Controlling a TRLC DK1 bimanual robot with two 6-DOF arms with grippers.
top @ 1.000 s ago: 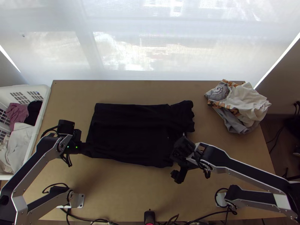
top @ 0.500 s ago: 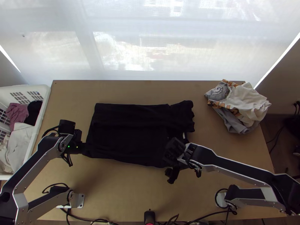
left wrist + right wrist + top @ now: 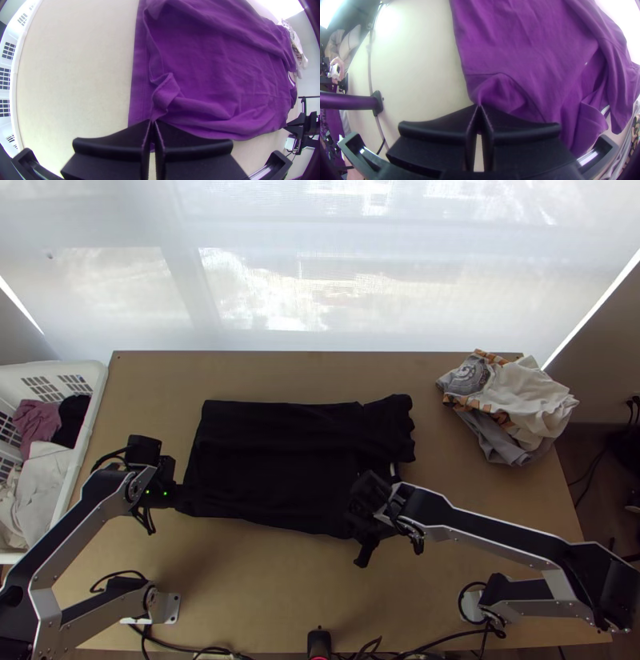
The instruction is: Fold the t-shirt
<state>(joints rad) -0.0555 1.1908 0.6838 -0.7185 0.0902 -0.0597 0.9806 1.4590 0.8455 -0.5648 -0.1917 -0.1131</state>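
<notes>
Both pairs of fingers point(image 3: 433, 133) seemingly pinch the t-shirt's point(image 3: 276, 464) edge.

t-shirt point(image 3: 272, 464) between basket point(image 3: 90, 372) and clothes point(image 3: 528, 400)

Daylight is glowing through the pale screen point(image 3: 336, 284) while the surface point(image 3: 264, 588) is looking dimmer; glare is whitening it in the right wrist view, and both wrist views are bending straight edges.
</notes>
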